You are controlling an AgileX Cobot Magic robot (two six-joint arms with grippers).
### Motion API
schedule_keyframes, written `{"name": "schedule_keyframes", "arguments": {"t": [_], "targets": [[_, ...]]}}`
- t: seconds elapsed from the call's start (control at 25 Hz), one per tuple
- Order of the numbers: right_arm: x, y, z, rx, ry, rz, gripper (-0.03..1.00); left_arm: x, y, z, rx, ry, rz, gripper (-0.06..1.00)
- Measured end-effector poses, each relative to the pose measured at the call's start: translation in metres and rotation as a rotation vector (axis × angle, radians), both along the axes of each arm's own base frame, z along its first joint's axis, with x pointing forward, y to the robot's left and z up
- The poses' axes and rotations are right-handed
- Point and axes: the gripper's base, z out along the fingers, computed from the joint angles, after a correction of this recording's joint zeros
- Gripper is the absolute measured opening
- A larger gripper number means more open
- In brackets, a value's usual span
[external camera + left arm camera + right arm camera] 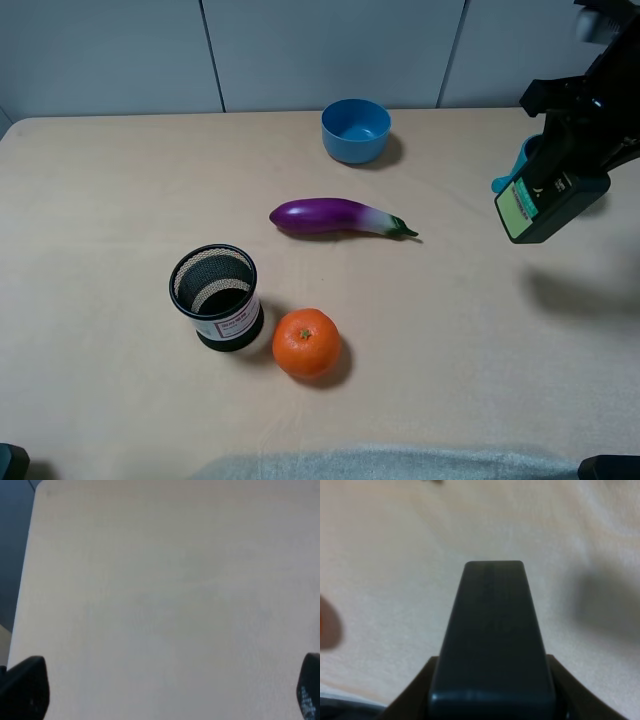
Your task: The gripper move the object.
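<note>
My right gripper (562, 170) is shut on the object, a dark rectangular box (545, 205) with a light green label, and holds it tilted in the air above the table's right side. Its shadow falls on the table below. In the right wrist view the box's dark body (492, 630) fills the middle, with the fingers (417, 692) at its sides. My left gripper (165, 690) is open and empty over bare table; only its two dark fingertips (25, 687) show.
A black mesh cup (216, 296) and an orange (306, 342) stand front left of centre. A purple eggplant (338, 217) lies mid-table and a blue bowl (356, 130) stands at the back. A teal item (512, 172) is partly hidden behind the box.
</note>
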Motion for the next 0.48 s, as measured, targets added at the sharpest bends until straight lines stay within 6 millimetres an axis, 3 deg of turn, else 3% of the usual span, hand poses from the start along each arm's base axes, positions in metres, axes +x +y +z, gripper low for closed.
{"name": "schedule_keyframes", "arguments": {"t": [0.48], "targets": [[0.002,0.056,0.043,-0.061,-0.173,0.132,0.29,0.0,0.0,0.0,0.0,0.0,0.0,0.99]]}}
